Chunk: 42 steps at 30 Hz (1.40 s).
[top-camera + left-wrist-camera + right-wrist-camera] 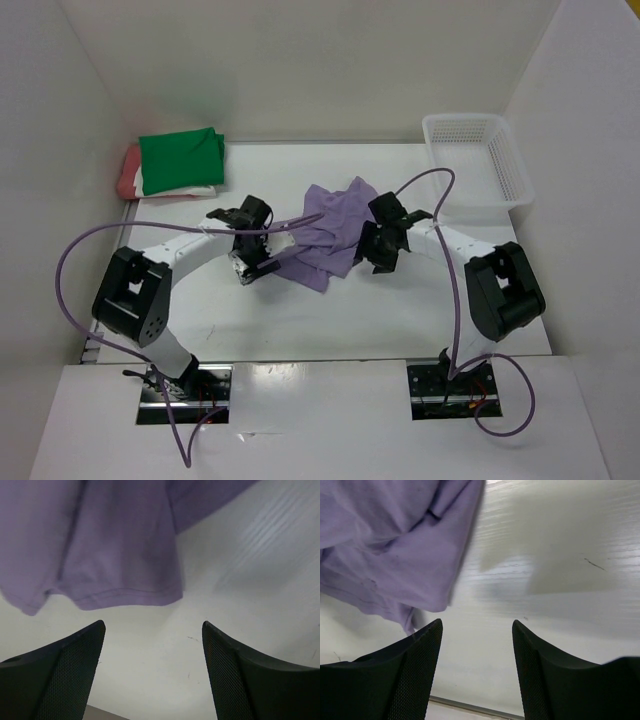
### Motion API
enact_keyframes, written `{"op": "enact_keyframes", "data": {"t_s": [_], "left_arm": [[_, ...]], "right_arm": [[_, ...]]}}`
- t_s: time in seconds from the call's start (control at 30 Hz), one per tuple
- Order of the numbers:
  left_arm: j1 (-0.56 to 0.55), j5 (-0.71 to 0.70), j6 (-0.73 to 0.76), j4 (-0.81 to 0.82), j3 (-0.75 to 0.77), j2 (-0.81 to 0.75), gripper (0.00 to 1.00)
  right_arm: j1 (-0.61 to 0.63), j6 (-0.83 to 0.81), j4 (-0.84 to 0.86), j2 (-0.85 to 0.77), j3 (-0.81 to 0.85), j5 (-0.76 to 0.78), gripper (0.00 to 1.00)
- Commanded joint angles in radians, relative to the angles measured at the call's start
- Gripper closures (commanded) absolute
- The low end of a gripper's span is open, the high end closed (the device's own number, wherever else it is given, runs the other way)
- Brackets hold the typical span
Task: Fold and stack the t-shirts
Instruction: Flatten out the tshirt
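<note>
White table top (300, 320): bears everything below.

Lavender-purple cloth t-shirt (330, 235): lies crumpled and unfolded mid-table; taken as landmark.

Stack, far left of and behind the lavender shirt: bright green folded t-shirt (180, 158) on top, cream-white t-shirt (190, 190) under it, salmon-red t-shirt (128, 172) showing at the left edge.

White plastic mesh basket (515, 170): far right of and behind the lavender shirt.

Left gripper (152, 625): at the shirt's left edge, jaws wide apart, nothing between them; hem just beyond the fingertips.

Right gripper (477, 622): at the shirt's right edge, jaws apart and empty; cloth just ahead of one finger (417, 670), bare table between.
</note>
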Motion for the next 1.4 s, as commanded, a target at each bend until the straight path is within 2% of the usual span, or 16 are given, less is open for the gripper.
{"op": "enact_keyframes", "data": {"t_s": [0.0, 0.23, 0.37, 0.4, 0.47, 0.5, 0.53, 0.63, 0.67, 0.7, 0.73, 0.87, 0.97, 1.17, 1.27, 1.37], "left_arm": [[-0.001, 0.005, 0.025, 0.024, -0.036, 0.038, 0.15], [-0.021, -0.015, -0.042, 0.097, -0.024, 0.148, 0.17], [-0.021, -0.024, -0.065, 0.115, -0.013, 0.187, 0.45], [-0.021, -0.024, -0.065, 0.115, -0.013, 0.197, 0.57], [-0.021, -0.033, -0.074, 0.115, -0.013, 0.197, 0.69], [-0.021, -0.033, -0.074, 0.115, -0.013, 0.197, 0.83], [-0.021, -0.033, -0.074, 0.115, -0.003, 0.197, 0.89], [-0.008, -0.033, -0.085, 0.094, 0.02, 0.178, 1.0], [0.007, -0.022, -0.085, 0.08, 0.03, 0.164, 1.0], [0.027, -0.004, -0.085, 0.051, 0.059, 0.164, 1.0], [0.041, -0.004, -0.085, 0.034, 0.08, 0.148, 1.0], [0.151, -0.015, -0.073, -0.017, 0.192, 0.054, 1.0], [0.229, -0.024, -0.034, -0.061, 0.292, 0.018, 1.0], [0.23, -0.01, -0.022, -0.12, 0.352, 0.027, 1.0], [0.239, -0.019, -0.031, -0.12, 0.341, 0.036, 1.0], [0.257, -0.062, -0.031, -0.095, 0.33, 0.046, 1.0]], "right_arm": [[0.038, 0.018, 0.014, -0.002, 0.047, 0.015, 0.36], [0.164, 0.074, 0.066, 0.067, 0.065, -0.042, 0.33], [0.207, 0.085, 0.086, 0.148, 0.115, -0.072, 0.3], [0.221, 0.085, 0.086, 0.168, 0.144, -0.072, 0.3], [0.23, 0.085, 0.086, 0.228, 0.171, -0.086, 0.3], [0.23, 0.085, 0.086, 0.262, 0.191, -0.11, 0.3], [0.23, 0.076, 0.086, 0.276, 0.201, -0.123, 0.3], [0.23, 0.056, 0.097, 0.309, 0.232, -0.189, 0.49], [0.23, 0.056, 0.097, 0.328, 0.241, -0.198, 0.61], [0.23, 0.046, 0.097, 0.328, 0.241, -0.198, 0.9], [0.23, 0.045, 0.077, 0.328, 0.252, -0.198, 1.0], [0.152, 0.007, 0.057, 0.212, 0.212, -0.209, 1.0], [0.068, -0.086, -0.04, 0.078, 0.192, -0.218, 1.0], [0.027, -0.26, -0.342, -0.057, 0.174, -0.264, 1.0], [0.018, -0.272, -0.492, -0.143, 0.165, -0.177, 1.0], [-0.073, -0.3, -0.573, -0.247, 0.204, -0.143, 1.0]]}}
